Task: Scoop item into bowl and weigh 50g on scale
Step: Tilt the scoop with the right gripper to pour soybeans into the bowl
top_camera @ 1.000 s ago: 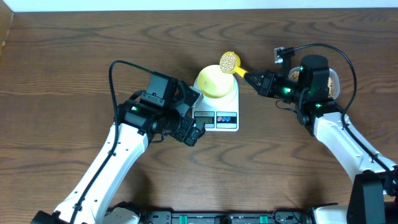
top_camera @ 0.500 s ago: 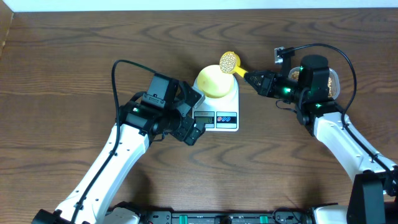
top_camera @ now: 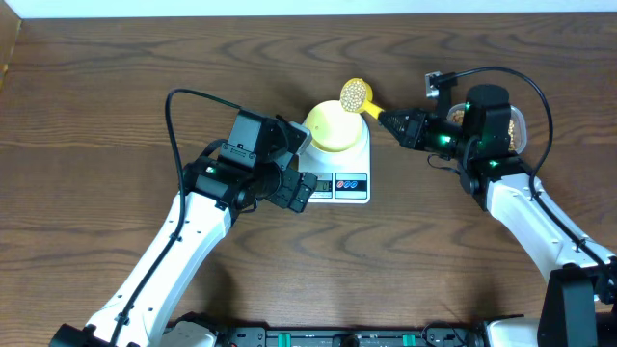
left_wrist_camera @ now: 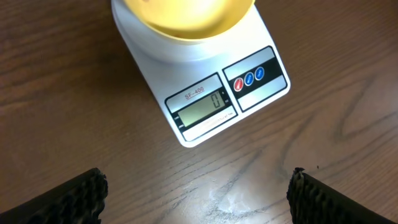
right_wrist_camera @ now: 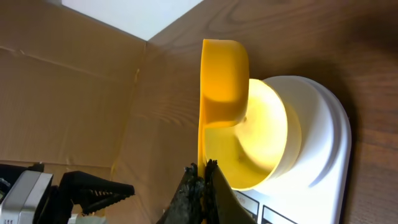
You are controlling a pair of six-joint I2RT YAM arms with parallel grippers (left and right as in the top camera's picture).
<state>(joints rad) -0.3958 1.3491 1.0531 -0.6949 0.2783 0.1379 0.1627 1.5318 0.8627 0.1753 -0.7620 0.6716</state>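
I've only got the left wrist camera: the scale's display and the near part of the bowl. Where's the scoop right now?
Observer: The yellow scoop hovers at the far rim of the bowl, open side up and loaded with beans.
Operator: What's holding it?
Observer: The right gripper, shut on its handle.
Operator: Anything tipped in?
Observer: No. From overhead, the whole bowl looks bare inside.

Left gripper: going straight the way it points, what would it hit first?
Likely the scale, at its display end; the open left gripper hangs just short of it. If tilted steeply, the wooden table comes first; depth is unclear.
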